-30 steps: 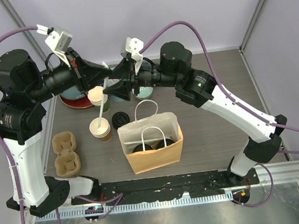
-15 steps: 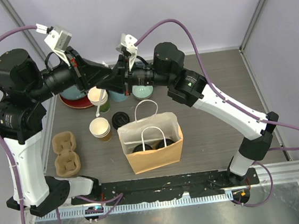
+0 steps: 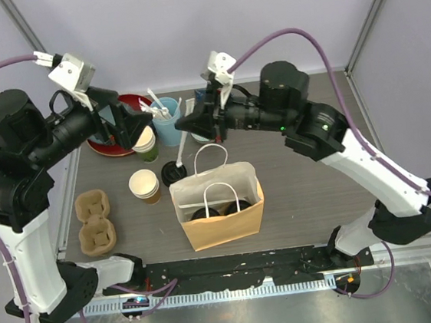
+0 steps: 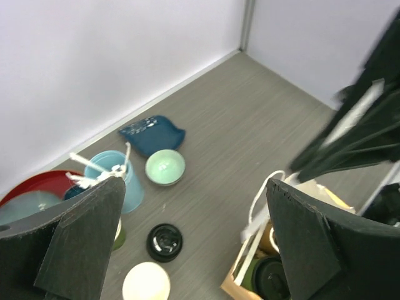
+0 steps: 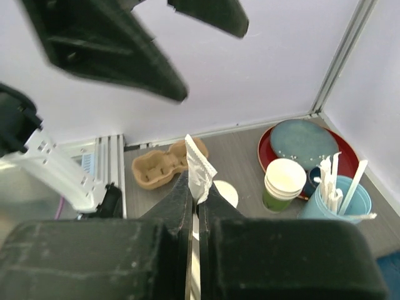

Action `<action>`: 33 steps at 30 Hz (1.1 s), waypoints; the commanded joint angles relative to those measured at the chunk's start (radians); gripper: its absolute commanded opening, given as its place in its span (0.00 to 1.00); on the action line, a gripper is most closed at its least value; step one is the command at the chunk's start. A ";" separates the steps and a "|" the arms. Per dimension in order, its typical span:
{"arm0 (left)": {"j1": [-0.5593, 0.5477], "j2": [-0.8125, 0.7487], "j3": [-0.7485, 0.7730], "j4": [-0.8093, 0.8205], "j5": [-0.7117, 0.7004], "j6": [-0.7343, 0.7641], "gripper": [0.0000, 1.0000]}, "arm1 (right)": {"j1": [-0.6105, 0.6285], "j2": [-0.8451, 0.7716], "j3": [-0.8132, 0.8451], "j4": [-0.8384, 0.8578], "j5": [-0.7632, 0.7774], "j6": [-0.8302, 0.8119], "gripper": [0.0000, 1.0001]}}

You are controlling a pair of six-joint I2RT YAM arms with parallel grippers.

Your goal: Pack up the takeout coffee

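The takeout coffee, two black-lidded cups [image 3: 205,212] [image 3: 232,206], stands inside the open brown paper bag [image 3: 222,226]. The left wrist view shows the green-walled cup [image 4: 269,277] in the bag [image 4: 240,282]. My right gripper [image 3: 185,126] [image 5: 195,184] hangs above the bag's far left corner, shut on a white paper-wrapped straw [image 3: 182,146] [image 5: 200,164] that hangs down from it. High over the cup stacks my left gripper [image 3: 139,126] [image 4: 195,187] is wide open with nothing between its fingers.
A loose stack of black lids [image 3: 173,171] and two lidless cup stacks [image 3: 145,185] [image 3: 144,143] stand left of the bag. A blue cup of straws [image 3: 166,120], a red plate [image 3: 113,145] and bowls line the back. A pulp cup carrier [image 3: 95,220] lies at the left.
The straw has passed from left to right gripper: the right one shut on it, the left one opened and drew back left. The right arm carried it rightward to above the bag.
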 commanded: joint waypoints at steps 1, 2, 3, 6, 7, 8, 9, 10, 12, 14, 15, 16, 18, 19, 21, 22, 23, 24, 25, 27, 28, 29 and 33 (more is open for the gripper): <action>-0.001 -0.030 -0.032 -0.038 -0.140 0.088 1.00 | 0.005 -0.103 -0.008 -0.176 -0.060 -0.040 0.01; -0.001 -0.030 -0.046 -0.036 -0.162 0.094 1.00 | 0.002 -0.116 -0.016 -0.196 -0.083 -0.040 0.01; 0.001 -0.030 -0.067 -0.038 -0.171 0.101 1.00 | 0.003 -0.134 -0.019 -0.246 -0.080 -0.047 0.01; -0.001 -0.035 -0.153 -0.035 -0.202 0.127 1.00 | 0.003 -0.169 -0.041 -0.358 0.045 -0.064 0.01; 0.001 -0.036 -0.176 -0.027 -0.208 0.130 1.00 | 0.003 -0.174 -0.051 -0.383 0.088 -0.069 0.01; 0.001 -0.038 -0.224 -0.024 -0.210 0.134 1.00 | 0.003 -0.176 -0.065 -0.406 0.120 -0.072 0.01; 0.001 -0.042 -0.242 -0.021 -0.216 0.136 1.00 | 0.003 -0.176 -0.070 -0.455 0.166 -0.077 0.01; 0.001 -0.044 -0.265 -0.015 -0.220 0.137 1.00 | 0.003 -0.173 -0.073 -0.475 0.174 -0.074 0.01; 0.002 -0.045 -0.313 -0.009 -0.231 0.144 1.00 | 0.003 -0.166 -0.087 -0.510 0.173 -0.066 0.01; 0.007 -0.053 -0.356 0.000 -0.240 0.145 1.00 | 0.003 -0.160 -0.113 -0.511 0.191 -0.064 0.01; 0.008 -0.056 -0.371 0.004 -0.240 0.147 1.00 | 0.003 -0.159 -0.122 -0.509 0.206 -0.067 0.01; 0.010 -0.058 -0.384 0.007 -0.240 0.148 1.00 | 0.003 -0.154 -0.130 -0.506 0.264 -0.074 0.01; 0.013 -0.058 -0.417 0.016 -0.240 0.150 1.00 | 0.003 -0.148 -0.143 -0.504 0.318 -0.080 0.01; 0.015 -0.058 -0.430 0.020 -0.242 0.148 1.00 | 0.003 -0.145 -0.145 -0.506 0.335 -0.089 0.01; 0.016 -0.062 -0.459 0.030 -0.242 0.151 1.00 | 0.003 -0.133 -0.150 -0.507 0.316 -0.109 0.01; 0.018 -0.062 -0.468 0.031 -0.240 0.153 1.00 | 0.003 -0.130 -0.148 -0.506 0.302 -0.112 0.01; 0.018 -0.061 -0.476 0.036 -0.237 0.151 1.00 | 0.002 -0.121 -0.146 -0.509 0.280 -0.118 0.01; 0.019 -0.061 -0.486 0.039 -0.237 0.151 1.00 | 0.003 -0.117 -0.145 -0.510 0.277 -0.120 0.01; 0.019 -0.061 -0.508 0.045 -0.239 0.154 1.00 | 0.003 -0.116 -0.146 -0.514 0.279 -0.124 0.01; 0.021 -0.062 -0.532 0.050 -0.240 0.154 1.00 | 0.003 -0.119 -0.168 -0.507 0.292 -0.144 0.01; 0.024 -0.064 -0.554 0.059 -0.242 0.156 1.00 | 0.003 -0.122 -0.179 -0.501 0.299 -0.153 0.02; 0.025 -0.065 -0.561 0.062 -0.242 0.154 1.00 | 0.002 -0.127 -0.206 -0.498 0.306 -0.159 0.05; 0.036 -0.067 -0.592 0.068 -0.243 0.156 1.00 | 0.003 -0.146 -0.245 -0.487 0.334 -0.178 0.44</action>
